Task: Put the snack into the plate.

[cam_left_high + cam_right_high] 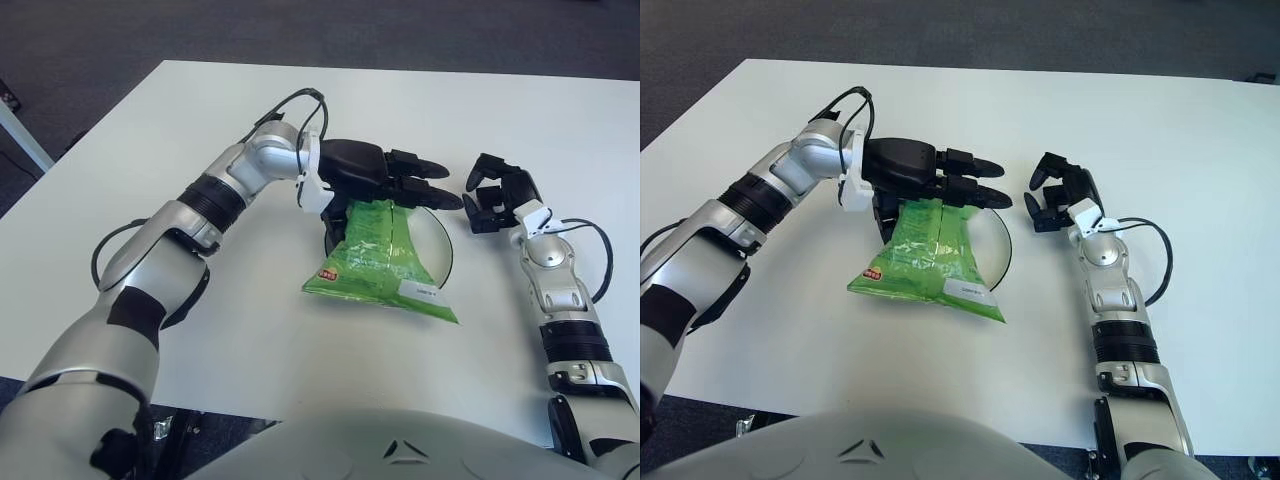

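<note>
A green snack bag (378, 258) lies slanted across a dark-rimmed round plate (447, 250) at the middle of the white table. Its lower end hangs over the plate's near edge onto the table. My left hand (385, 178) is over the bag's top end. Its fingers reach across the top and the thumb is below, pinching the narrowed top of the bag. My right hand (495, 195) shows just right of the plate, with relaxed fingers holding nothing. The bag hides most of the plate. In the right eye view the bag (930, 255) and the plate rim (1008, 250) show the same way.
The white table (200, 110) stretches to the left and far side, with dark floor beyond its edges. A black cable (600, 250) loops beside my right forearm. My own body fills the bottom of the view.
</note>
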Controlling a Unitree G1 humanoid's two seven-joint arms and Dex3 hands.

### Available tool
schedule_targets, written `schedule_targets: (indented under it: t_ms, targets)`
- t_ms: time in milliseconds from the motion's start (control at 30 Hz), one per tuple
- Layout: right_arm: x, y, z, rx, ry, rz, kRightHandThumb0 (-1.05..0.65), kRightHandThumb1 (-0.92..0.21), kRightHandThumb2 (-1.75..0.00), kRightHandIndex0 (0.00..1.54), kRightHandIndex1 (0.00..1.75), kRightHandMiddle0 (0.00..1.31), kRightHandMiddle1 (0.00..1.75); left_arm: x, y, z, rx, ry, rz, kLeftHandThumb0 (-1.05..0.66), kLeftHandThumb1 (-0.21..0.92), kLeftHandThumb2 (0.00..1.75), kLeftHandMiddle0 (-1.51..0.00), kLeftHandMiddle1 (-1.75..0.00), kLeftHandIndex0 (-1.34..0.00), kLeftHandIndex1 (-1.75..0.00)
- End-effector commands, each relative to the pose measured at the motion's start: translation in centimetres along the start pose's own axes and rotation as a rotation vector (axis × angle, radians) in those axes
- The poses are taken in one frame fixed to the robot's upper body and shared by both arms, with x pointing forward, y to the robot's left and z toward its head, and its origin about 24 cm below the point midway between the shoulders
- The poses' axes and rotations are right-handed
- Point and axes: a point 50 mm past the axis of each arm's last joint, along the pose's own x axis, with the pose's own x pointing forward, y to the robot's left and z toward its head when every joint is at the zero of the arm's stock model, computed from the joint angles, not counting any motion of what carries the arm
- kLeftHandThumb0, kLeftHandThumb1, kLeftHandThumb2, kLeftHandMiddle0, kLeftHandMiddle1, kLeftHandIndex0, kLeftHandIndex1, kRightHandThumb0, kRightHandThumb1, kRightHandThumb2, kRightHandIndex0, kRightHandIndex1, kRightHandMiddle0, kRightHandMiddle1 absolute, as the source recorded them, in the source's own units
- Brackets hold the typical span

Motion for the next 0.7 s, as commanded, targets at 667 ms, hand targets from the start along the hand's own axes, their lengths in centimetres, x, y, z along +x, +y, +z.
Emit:
schedule_targets:
  t_ms: [667]
  targets:
    - [-0.9,0.7,-2.4,0.048,0.020,0.042,-0.53,-0.20,-1.46,1.36,1.75,0.71,1.75,-0.8,1.9,-0.4,0.011,0.126,-0.174,-0.75,0.48,0.63,0.00,0.00,0.00,0.00]
